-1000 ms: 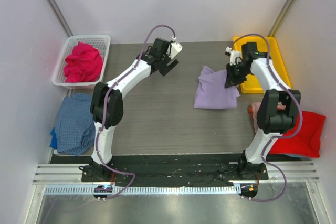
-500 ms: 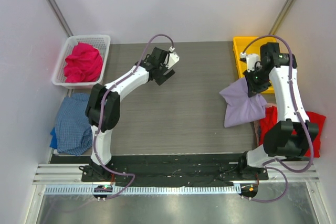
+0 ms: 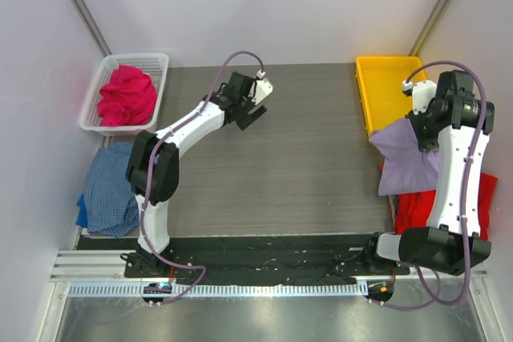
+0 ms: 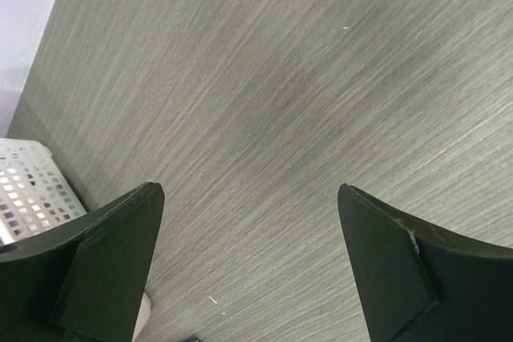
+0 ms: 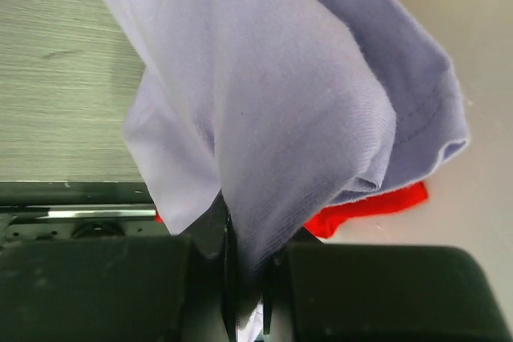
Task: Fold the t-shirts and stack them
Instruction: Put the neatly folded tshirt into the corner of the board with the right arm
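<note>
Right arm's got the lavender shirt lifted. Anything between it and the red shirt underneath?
Nothing visible does. The lavender shirt hangs pinched in the right gripper, directly over the red shirt. The yellow tray sits farther back, off that path.

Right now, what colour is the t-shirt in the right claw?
Lavender-purple t-shirt; clearest in right wrist view.

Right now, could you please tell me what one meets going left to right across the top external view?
White mesh basket holding the magenta-pink t-shirt → open left gripper → yellow tray. The lavender t-shirt shut in the right gripper overlaps the tray's span, so it is omitted.
</note>
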### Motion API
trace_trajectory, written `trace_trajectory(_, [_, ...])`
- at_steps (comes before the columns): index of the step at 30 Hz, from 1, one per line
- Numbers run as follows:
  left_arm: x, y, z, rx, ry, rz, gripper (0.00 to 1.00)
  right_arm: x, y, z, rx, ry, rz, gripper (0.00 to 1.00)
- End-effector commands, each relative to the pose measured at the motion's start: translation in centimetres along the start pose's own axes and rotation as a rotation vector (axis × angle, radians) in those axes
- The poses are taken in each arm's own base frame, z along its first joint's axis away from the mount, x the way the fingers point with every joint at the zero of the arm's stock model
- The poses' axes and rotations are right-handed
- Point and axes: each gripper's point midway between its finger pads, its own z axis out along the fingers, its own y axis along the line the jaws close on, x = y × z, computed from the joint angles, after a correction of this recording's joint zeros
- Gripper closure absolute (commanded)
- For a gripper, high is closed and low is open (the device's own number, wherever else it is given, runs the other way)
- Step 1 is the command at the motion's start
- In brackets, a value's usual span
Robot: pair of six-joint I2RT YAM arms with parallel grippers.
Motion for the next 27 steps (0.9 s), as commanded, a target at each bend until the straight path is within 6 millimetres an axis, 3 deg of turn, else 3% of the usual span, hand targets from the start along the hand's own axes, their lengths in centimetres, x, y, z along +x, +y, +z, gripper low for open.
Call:
trace_trajectory(1, [-1.6,0.7,-1.5,-0.009,-0.065,-0.01,0.05,4.4,-0.4,-4.6,0.094,0.076,-0.032,0.99])
trace_trajectory(5, [-1.8,0.5,-1.5,-0.004,-0.072,-0.008,0.05,5.9,-0.7,-5.7,0.159,0.086,-0.045,0.99])
trace_trajectory(12, [-1.4,-0.2,-1.5,0.008,-0.061,0.005,0.05,8.0,-1.2,-5.4,0.207,0.155,-0.051,0.99])
trace_trajectory(24, [-0.6,-0.8,-0.8,0.019,-0.039,0.034,0.05,10.9,-5.1,-2.9,0.368,0.313,-0.067,0.99])
trace_trajectory(27, [-0.4,-1.1,-0.5,0.027,-0.033,0.037,0.05,12.0,-7.2,-2.6,0.423,0.363,-0.057,0.99])
